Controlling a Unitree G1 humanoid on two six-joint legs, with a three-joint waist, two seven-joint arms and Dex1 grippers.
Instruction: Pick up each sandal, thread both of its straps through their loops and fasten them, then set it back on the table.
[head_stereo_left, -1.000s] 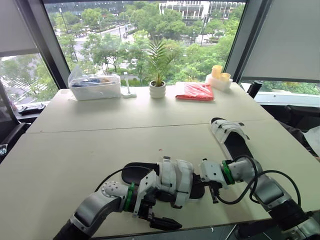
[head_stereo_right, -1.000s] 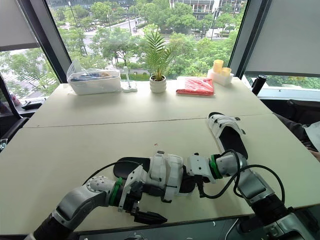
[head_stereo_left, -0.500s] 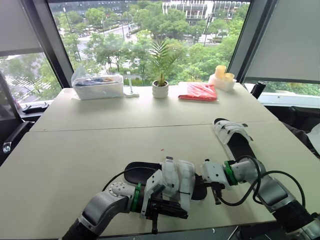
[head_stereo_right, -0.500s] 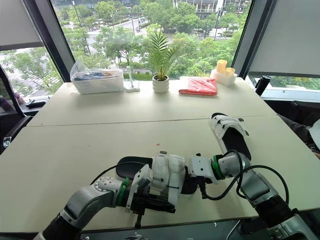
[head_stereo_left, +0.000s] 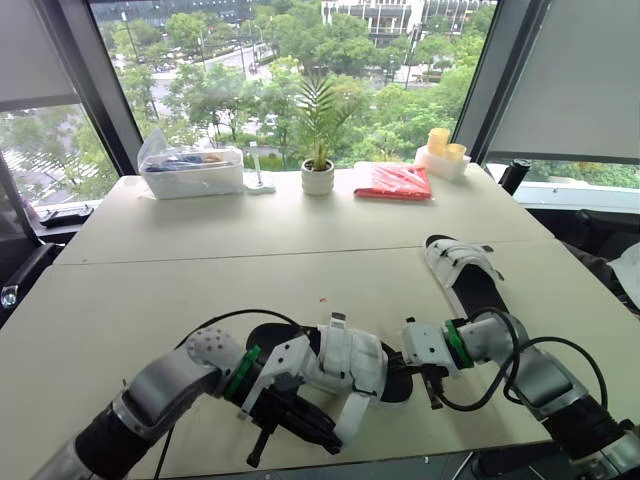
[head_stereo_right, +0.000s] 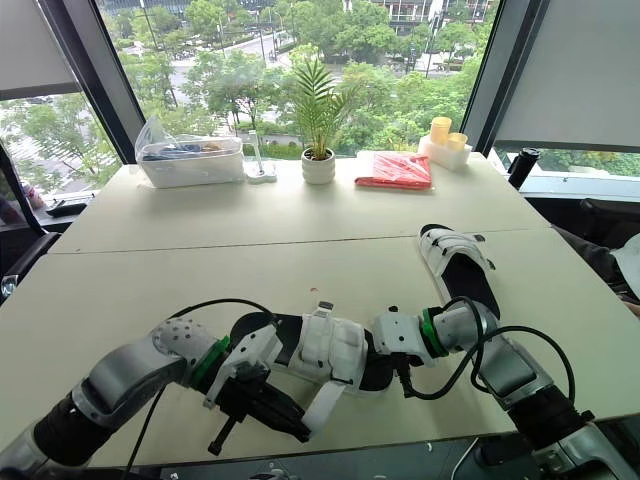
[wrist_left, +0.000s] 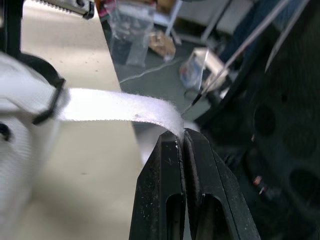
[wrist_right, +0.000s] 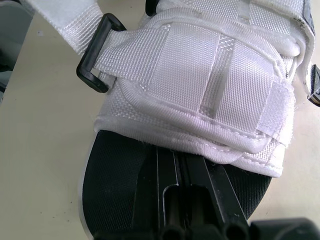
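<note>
Strap end pinched in your left gripper, near side of its black loop; sandal lies long-axis left-right, right gripper clamped on its right end.

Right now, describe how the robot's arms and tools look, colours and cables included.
The left arm and right arm have silver-grey shells. Each has a green ring at the wrist, then a white block. A black cable loops outside each forearm. The left tool and right tool each have two slim black fingers.
</note>
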